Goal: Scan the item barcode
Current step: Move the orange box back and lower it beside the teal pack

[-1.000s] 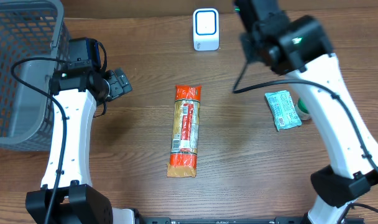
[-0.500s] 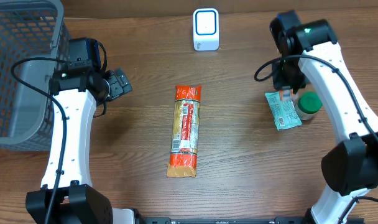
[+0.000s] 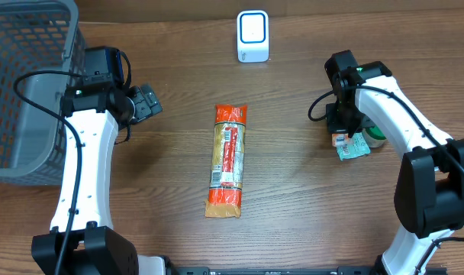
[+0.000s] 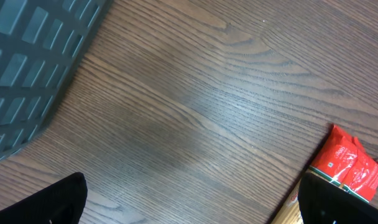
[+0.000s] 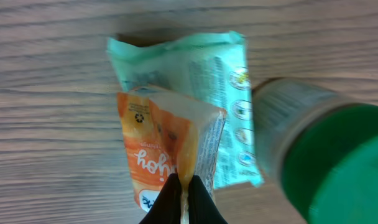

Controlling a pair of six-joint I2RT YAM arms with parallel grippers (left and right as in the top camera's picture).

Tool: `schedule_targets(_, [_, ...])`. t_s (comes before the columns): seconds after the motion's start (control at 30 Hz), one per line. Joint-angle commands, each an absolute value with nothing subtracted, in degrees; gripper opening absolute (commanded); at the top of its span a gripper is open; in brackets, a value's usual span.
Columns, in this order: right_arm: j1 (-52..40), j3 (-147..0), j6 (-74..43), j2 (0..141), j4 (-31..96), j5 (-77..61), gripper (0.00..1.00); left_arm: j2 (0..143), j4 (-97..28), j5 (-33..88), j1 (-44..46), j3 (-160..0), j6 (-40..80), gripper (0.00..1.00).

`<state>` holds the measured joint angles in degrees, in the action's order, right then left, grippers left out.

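Right gripper (image 5: 184,200), pressed shut, pinches the sachet (image 5: 153,149) by its edge at right, over the packet (image 5: 207,74). Lift it clear of the bottle (image 5: 326,155) and carry it forward and left to the scanner (image 3: 252,35). The barcode face is probably hidden, so turn it as needed. Left gripper (image 4: 192,205) is spread, holding nothing.

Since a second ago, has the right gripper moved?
Yes. The right gripper has moved away from the white scanner, toward the table's near edge, over the teal packet.

Soft, even light from overhead; the wooden table (image 3: 293,198) shows no glare, only faint shadows. The orange sachet (image 5: 155,149) at the right pincer (image 5: 184,198) is sharp; the green-capped bottle (image 5: 326,155) to its right is blurred. On the left pincer (image 4: 192,202), the fingers (image 4: 46,202) are dark smears.
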<state>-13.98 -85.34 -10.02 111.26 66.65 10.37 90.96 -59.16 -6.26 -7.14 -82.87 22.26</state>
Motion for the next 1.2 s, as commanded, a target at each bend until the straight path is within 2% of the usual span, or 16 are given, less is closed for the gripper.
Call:
schedule_targets(0.0, [-14.0, -85.1, -8.4, 110.8, 64.9, 2.6, 0.04, 91.4, -59.2, -6.4, -7.1, -82.7, 21.6, 1.0])
schedule_targets(0.23, [-13.8, -85.0, -7.0, 110.8, 61.1, -11.3, 0.04, 91.4, -59.2, -6.4, -7.1, -82.7, 21.6, 1.0])
schedule_targets(0.6, [-13.8, -79.0, -7.4, 110.9, 53.5, -11.7, 0.04, 91.4, -59.2, -6.4, -7.1, -82.7, 21.6, 1.0])
schedule_targets(0.67, [-13.8, -77.7, -7.4, 110.9, 52.1, -11.7, 0.08, 91.4, -59.2, -6.4, -7.1, -82.7, 21.6, 1.0])
schedule_targets(0.73, [-13.8, -77.2, -7.4, 110.9, 51.4, -11.7, 0.19, 91.4, -59.2, -6.4, -7.1, -82.7, 21.6, 1.0])
schedule_targets(0.9, [-13.8, -78.1, -7.5, 110.6, 50.2, -11.7, 0.33, 91.4, -59.2, -6.4, -7.1, -82.7, 21.6, 1.0])
schedule_targets(1.0, [-14.3, -79.4, -7.9, 109.1, 50.4, -11.7, 0.49, 91.4, -59.2, -6.4, -7.1, -82.7, 21.6, 1.0])
schedule_targets(1.17, [-19.2, -79.6, -13.4, 103.9, 49.3, -8.3, 0.49, 91.4, -59.2, -6.4, -7.1, -82.7, 21.6, 1.0])
